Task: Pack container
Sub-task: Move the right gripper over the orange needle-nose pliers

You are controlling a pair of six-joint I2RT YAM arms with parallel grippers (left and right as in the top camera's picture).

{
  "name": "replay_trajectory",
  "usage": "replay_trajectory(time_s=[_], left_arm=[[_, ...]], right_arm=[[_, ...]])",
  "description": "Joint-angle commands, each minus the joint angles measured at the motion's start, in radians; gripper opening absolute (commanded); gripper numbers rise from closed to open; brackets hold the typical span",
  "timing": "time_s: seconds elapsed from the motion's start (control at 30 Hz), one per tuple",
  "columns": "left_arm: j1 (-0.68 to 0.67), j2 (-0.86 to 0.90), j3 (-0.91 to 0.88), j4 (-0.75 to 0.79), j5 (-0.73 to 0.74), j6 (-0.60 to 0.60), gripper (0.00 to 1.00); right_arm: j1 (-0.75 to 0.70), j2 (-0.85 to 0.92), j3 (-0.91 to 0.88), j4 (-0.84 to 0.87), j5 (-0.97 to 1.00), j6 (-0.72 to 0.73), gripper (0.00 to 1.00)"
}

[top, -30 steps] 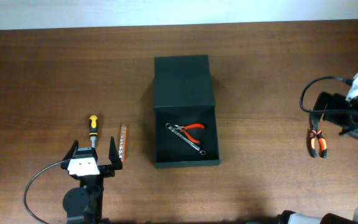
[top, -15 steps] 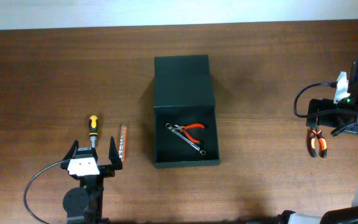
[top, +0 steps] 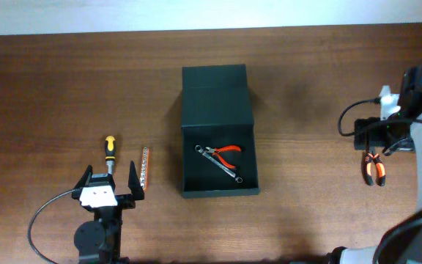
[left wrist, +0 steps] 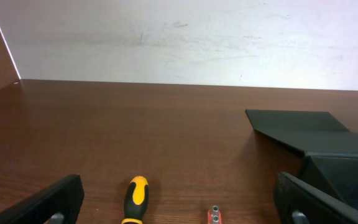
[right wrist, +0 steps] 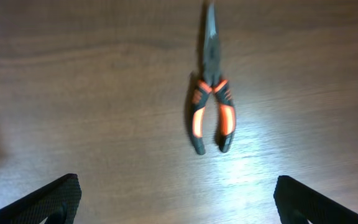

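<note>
The dark container (top: 220, 133) stands open mid-table, flap lid folded back; it also shows in the left wrist view (left wrist: 328, 140). Inside lie red-handled cutters (top: 228, 149) and a metal wrench (top: 224, 167). A yellow-black screwdriver (top: 110, 152) (left wrist: 134, 197) and an orange bit holder (top: 144, 168) (left wrist: 214, 215) lie left of it. Orange-black long-nose pliers (top: 374, 168) (right wrist: 212, 104) lie at the right. My left gripper (top: 110, 178) (left wrist: 179, 205) is open and empty just before the screwdriver. My right gripper (top: 376, 136) (right wrist: 179, 199) is open and empty, above the table beside the pliers.
A black cable (top: 46, 213) loops beside the left arm base. The table's far edge meets a white wall (left wrist: 185, 37).
My right arm has lowered its gripper near the pliers. The left arm and all tools have not moved.
</note>
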Motion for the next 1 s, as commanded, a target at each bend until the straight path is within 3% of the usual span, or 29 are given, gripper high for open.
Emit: replay_trajectory(time_s=[0.0,0.33,0.97], left_arm=[[0.007,-0.008,-0.007,0.003,0.010,0.012,0.99],[0.007,-0.008,-0.007,0.003,0.010,0.012,0.99],[0.007,-0.008,-0.007,0.003,0.010,0.012,0.99]], right_arm=[[-0.003,0.051,-0.024,0.001,-0.008,-0.015,0.99],[-0.012,0.166,-0.048,0.036,-0.042,0.035,0.99],[-0.049,0.170,-0.138,0.143,-0.119,0.042,0.99]])
